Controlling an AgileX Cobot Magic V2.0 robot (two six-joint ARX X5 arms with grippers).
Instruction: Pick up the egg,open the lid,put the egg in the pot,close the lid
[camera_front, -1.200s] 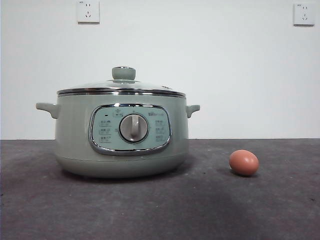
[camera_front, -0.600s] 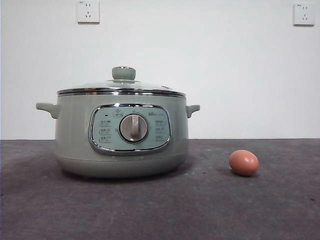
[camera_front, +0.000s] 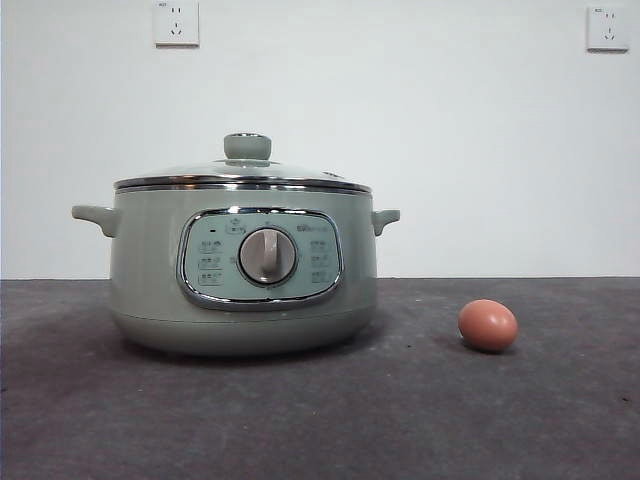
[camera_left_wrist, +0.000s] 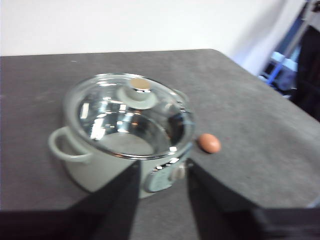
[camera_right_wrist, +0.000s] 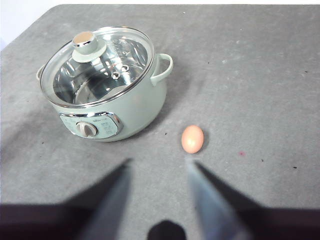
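The pale green pot (camera_front: 150, 280) stands on the dark table, left of centre, dial facing the front camera. The glass lid (camera_front: 245, 172) with its green knob sits shut on it. The reddish-brown egg (camera_front: 488, 325) lies on the table to the pot's right, apart from it. Both arms hang high, out of the front view. My left gripper (camera_left_wrist: 161, 172) is open off to the side of the pot (camera_left_wrist: 100, 165), with the lid (camera_left_wrist: 127, 112) and egg (camera_left_wrist: 209, 143) in its view. My right gripper (camera_right_wrist: 157, 172) is open above the table near the egg (camera_right_wrist: 192, 139), beside the pot (camera_right_wrist: 135, 107) and lid (camera_right_wrist: 95, 62).
A white wall with two power sockets (camera_front: 176, 22) stands behind the table. The grey table (camera_right_wrist: 260, 75) spreads wide to the right of the egg. Dark equipment (camera_left_wrist: 305, 65) shows beyond the table's edge in the left wrist view.
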